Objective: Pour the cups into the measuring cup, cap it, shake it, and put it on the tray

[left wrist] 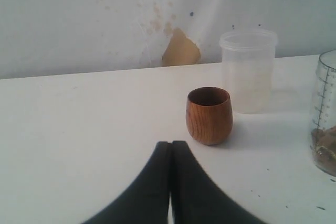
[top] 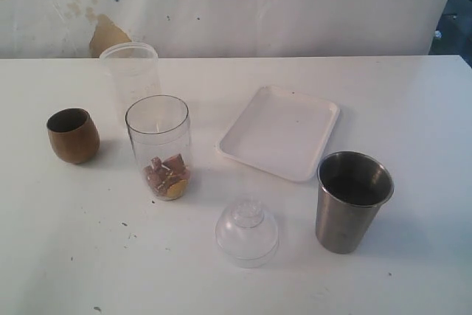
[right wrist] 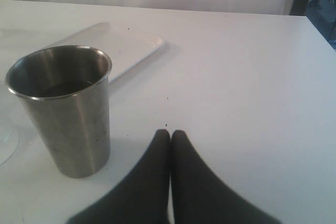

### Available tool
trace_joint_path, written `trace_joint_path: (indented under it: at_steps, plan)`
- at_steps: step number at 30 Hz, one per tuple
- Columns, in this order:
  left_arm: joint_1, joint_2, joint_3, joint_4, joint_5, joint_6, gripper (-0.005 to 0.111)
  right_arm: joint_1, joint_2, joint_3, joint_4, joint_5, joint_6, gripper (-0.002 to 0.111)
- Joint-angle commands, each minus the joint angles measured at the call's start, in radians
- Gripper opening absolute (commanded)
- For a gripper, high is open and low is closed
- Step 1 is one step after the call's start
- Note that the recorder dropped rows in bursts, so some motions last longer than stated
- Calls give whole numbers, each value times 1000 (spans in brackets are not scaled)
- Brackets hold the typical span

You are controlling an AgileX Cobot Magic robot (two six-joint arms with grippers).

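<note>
Capping seems next: left gripper (left wrist: pixel 170 144) and right gripper (right wrist: pixel 170 134) rest pressed together, empty. One must spread around the clear domed lid first

Four vessels stand on the worktop (top: pixel 413 108): one wooden cup (top: pixel 73 136) at nine o'clock, one steel tumbler (top: pixel 352 201) at four, one clear measuring cup (top: pixel 158 145) near centre, and one frosted plastic cup (top: pixel 130 71) at eleven. There is one white tray (top: pixel 280 132) and one clear domed lid (top: pixel 247 232). There are two grippers: one left gripper (left wrist: pixel 171 142) and one right gripper (right wrist: pixel 170 131). The brown pieces (top: pixel 167 176) in the measuring cup are too clumped to count.
</note>
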Motion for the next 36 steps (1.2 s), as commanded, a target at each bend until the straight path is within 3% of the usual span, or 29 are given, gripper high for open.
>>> trace_joint_path:
  at_steps: [1, 36]
  plan:
    - [12, -5, 5, 7, 0, -9, 0, -4, -5, 4, -2, -4, 4, 0]
    - [37, -5, 5, 24, -17, -54, 0, -4, -5, 4, -2, -4, 4, 0]
